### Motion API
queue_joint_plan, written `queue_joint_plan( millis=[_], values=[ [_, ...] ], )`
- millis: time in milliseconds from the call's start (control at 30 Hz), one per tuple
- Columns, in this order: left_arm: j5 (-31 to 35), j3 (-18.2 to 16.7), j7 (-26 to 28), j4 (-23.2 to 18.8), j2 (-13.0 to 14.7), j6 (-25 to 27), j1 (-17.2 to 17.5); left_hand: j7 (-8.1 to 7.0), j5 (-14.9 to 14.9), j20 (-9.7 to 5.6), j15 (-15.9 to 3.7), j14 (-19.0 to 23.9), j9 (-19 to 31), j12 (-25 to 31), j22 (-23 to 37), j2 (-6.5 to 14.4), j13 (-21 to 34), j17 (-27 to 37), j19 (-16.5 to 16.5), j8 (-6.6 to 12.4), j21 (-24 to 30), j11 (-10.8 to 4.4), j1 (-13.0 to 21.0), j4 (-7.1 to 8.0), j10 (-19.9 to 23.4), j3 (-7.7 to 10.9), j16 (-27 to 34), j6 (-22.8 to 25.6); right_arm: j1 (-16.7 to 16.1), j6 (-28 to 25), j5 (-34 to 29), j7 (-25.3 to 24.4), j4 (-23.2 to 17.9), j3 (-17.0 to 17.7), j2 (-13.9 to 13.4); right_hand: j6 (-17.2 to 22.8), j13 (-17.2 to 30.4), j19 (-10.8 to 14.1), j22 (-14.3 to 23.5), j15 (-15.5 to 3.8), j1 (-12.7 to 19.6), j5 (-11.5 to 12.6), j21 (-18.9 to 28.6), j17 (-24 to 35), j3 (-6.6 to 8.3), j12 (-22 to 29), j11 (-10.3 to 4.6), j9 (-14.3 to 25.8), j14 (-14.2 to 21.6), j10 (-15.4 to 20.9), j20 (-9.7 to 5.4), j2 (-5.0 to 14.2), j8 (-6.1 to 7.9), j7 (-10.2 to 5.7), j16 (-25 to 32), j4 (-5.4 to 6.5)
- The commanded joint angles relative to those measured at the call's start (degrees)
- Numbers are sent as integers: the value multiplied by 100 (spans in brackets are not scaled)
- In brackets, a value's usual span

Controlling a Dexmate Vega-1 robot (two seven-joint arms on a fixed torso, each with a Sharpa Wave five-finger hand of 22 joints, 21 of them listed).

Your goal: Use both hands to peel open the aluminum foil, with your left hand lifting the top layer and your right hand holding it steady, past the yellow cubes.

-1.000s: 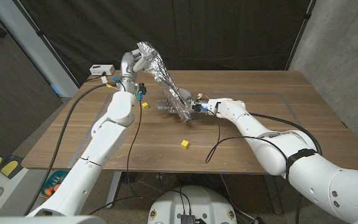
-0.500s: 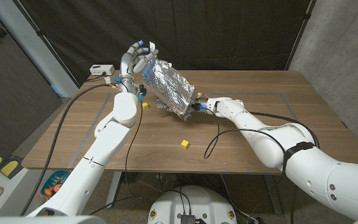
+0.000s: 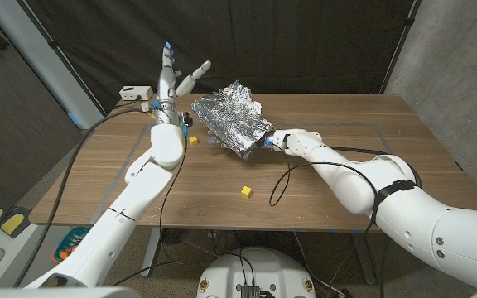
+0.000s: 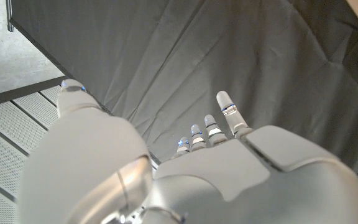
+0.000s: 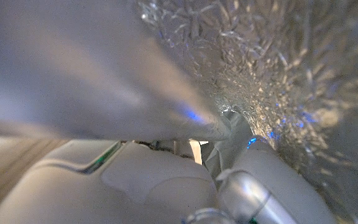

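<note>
My left hand [image 3: 175, 79] is up off the table near the far left edge, fingers [image 3: 198, 72] spread wide, holding nothing; it sits just left of the foil [image 3: 232, 118] and apart from it. In the left wrist view I see the palm side of that hand [image 4: 185, 180] with fingertips [image 4: 227, 107] fanned out against a dark curtain [image 4: 166, 56], nothing in the grip.

The foil is a crumpled sheet standing off the table [image 3: 330, 178], tilted, its low end at my right hand [image 3: 265, 141] and its upper part reaching back and left. My right hand is at that low end, mostly hidden by the sheet; it seems to pinch or press the foil's edge. Right wrist view is blurred: foil [image 5: 278, 74] right up against the fingers [image 5: 241, 134], contact looks real but I cannot tell the exact grip.

One yellow cube [image 3: 193, 140] lies on the table just left of the foil's low end, by my left forearm. Another cube [image 3: 245, 191] lies nearer me, well apart from the foil, in the open. A small white box [image 3: 135, 92] sits at the far left corner with cables [image 3: 114, 120] trailing from it.
</note>
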Motion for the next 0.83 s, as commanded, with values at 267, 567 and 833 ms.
queue_joint_plan(
  millis=[267,567,833],
  values=[
    [86,-317,-221,-118,129,-305,278,-41,68,26,-101,99,-57,119,2,75,-86,-97,-877,124,-85,-75,-55,23,146,-105,116,73,-702,-502,57,-420,-1548,-51,-120,39,4,50,2,18,-51,-3,-2,22,0,35,29,1,2,38,22,-12,49,-10,44,39],
    [-136,-689,-510,-251,261,-363,605,-38,86,22,-128,149,-87,156,5,110,-130,-149,-829,144,-125,-116,-52,34,227,-125,137,133,-983,-606,156,-788,-2086,-179,-98,83,4,60,-10,2,-51,0,-3,23,9,47,29,1,10,56,17,-6,71,7,51,38],
    [-585,-984,-974,-90,334,-641,783,-16,99,33,-138,187,-107,181,6,139,-160,-184,-816,153,-159,-111,-47,43,283,-137,151,170,-1665,-894,339,-1393,-3168,-273,-37,81,4,60,-20,4,-48,2,-7,23,17,49,26,0,17,52,12,-4,73,4,56,35]
  ],
)
